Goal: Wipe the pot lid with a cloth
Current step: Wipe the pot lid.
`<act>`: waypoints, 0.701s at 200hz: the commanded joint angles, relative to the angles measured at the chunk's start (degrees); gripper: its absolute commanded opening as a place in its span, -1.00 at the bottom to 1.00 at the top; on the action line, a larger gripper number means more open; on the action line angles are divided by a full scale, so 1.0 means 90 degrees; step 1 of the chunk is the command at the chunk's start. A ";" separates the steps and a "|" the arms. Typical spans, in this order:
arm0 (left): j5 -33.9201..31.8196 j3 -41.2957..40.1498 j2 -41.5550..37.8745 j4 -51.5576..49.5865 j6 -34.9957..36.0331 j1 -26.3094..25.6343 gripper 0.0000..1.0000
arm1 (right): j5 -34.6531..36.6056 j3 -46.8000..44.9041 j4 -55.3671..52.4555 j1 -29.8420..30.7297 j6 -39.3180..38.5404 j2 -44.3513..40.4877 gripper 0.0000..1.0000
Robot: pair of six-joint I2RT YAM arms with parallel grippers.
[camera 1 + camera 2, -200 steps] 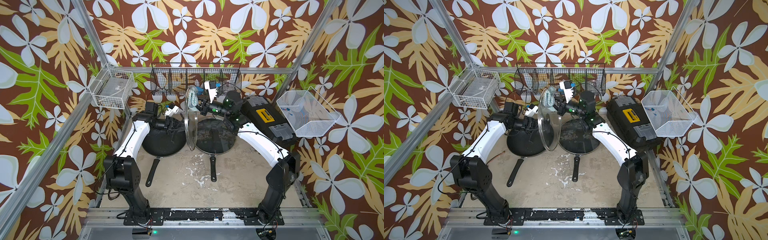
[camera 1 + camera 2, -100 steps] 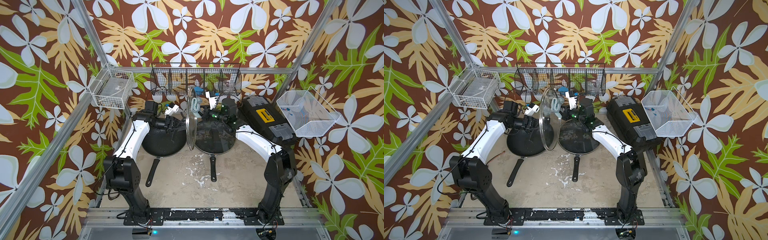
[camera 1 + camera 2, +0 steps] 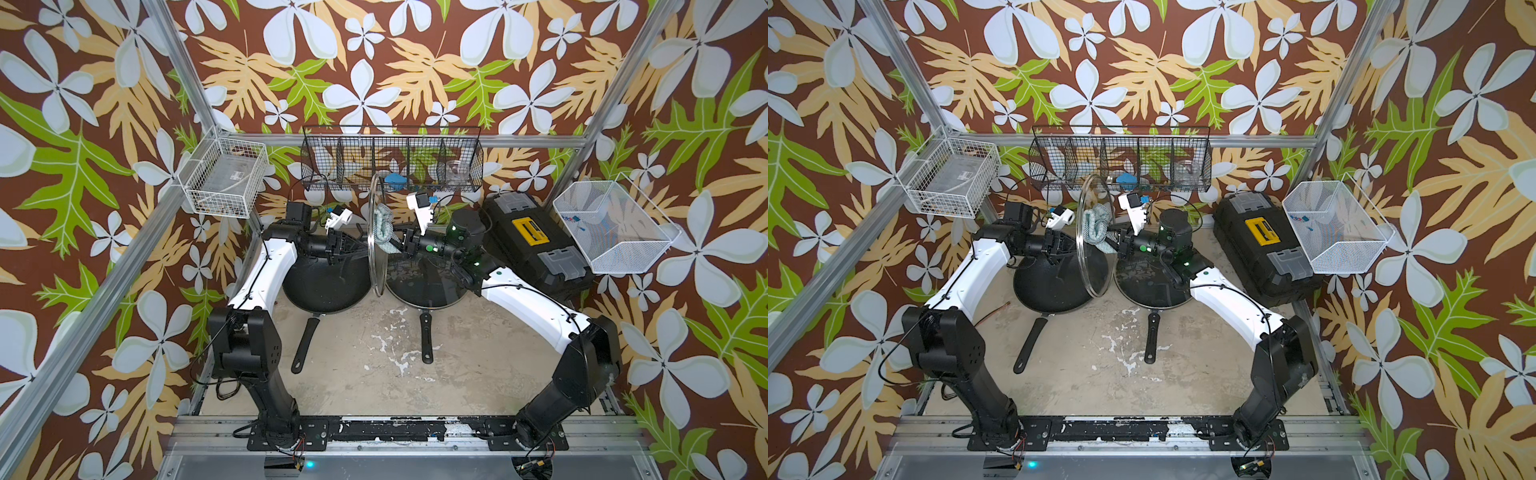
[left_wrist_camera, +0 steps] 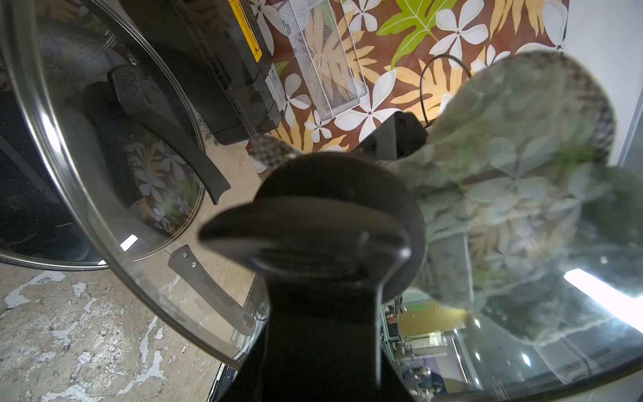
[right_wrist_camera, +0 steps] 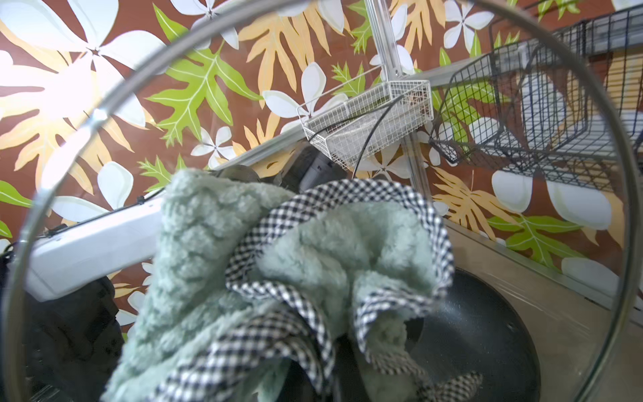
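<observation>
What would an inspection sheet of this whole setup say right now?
Surface: pale tabletop, scuffed, white patches.
Job's things: glass lid held upright on edge; cloth against its inner face.
Clutter: open black pan, glass-covered pan, black toolbox.
Grippers: left gripper, jaws shut on the lid's knob; right gripper, jaws shut on the cloth.
Cables: black cable loop beside the left arm's base.
Surroundings: floral walls, metal frame, white basket, black rack, mesh bin.

Black toolbox (image 3: 536,245), yellow label on top. White mesh bin (image 3: 615,226) hangs just beside it. Nearer frying pan (image 3: 426,336) close by; farther frying pan (image 3: 328,286) beyond that. Black wire basket (image 3: 392,164) on the wall behind.
</observation>
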 commanded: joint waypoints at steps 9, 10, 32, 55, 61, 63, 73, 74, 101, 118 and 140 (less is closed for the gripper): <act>0.1108 -0.0025 -0.0098 0.0264 0.0300 0.0008 -1.00 | 0.0318 0.0540 0.0117 -0.0020 0.0016 0.0152 -1.00; 0.1108 -0.0027 -0.0099 0.0261 0.0305 0.0008 -1.00 | 0.0331 0.0567 0.0091 -0.0025 0.0010 0.0168 -1.00; 0.1116 -0.0161 -0.0195 0.0277 0.0360 0.0008 -1.00 | 0.0551 0.1203 -0.0201 -0.0175 -0.0007 0.0610 -1.00; 0.1118 -0.0296 -0.0312 0.0279 0.0361 0.0006 -1.00 | 0.0709 0.1745 -0.0413 -0.0392 0.0056 0.1056 -1.00; 0.1118 -0.0311 -0.0343 0.0283 0.0366 0.0008 -1.00 | 0.0713 0.1881 -0.0516 -0.0441 0.0035 0.1171 -1.00; 0.1118 -0.0316 -0.0351 0.0287 0.0361 0.0008 -1.00 | 0.0709 0.1922 -0.0556 -0.0456 0.0021 0.1202 -1.00; 0.1125 -0.0313 -0.0397 0.0280 0.0358 0.0009 -1.00 | 0.0870 0.2059 -0.0662 -0.0539 -0.0006 0.1371 -1.00; 0.1126 -0.0307 -0.0400 0.0279 0.0354 0.0009 -1.00 | 0.0875 0.2069 -0.0670 -0.0549 -0.0006 0.1383 -1.00; 0.1125 -0.0172 -0.0450 0.0273 0.0315 0.0010 -1.00 | 0.0955 0.2056 -0.0903 -0.0692 -0.0097 0.1648 -1.00; 0.1125 -0.0088 -0.0438 0.0277 0.0286 0.0008 -1.00 | 0.0952 0.1853 -0.1020 -0.0695 -0.0250 0.1661 -1.00; 0.1121 0.0053 -0.0391 0.0287 0.0263 0.0009 -1.00 | 0.0790 0.1369 -0.0870 -0.0685 -0.0235 0.1528 -1.00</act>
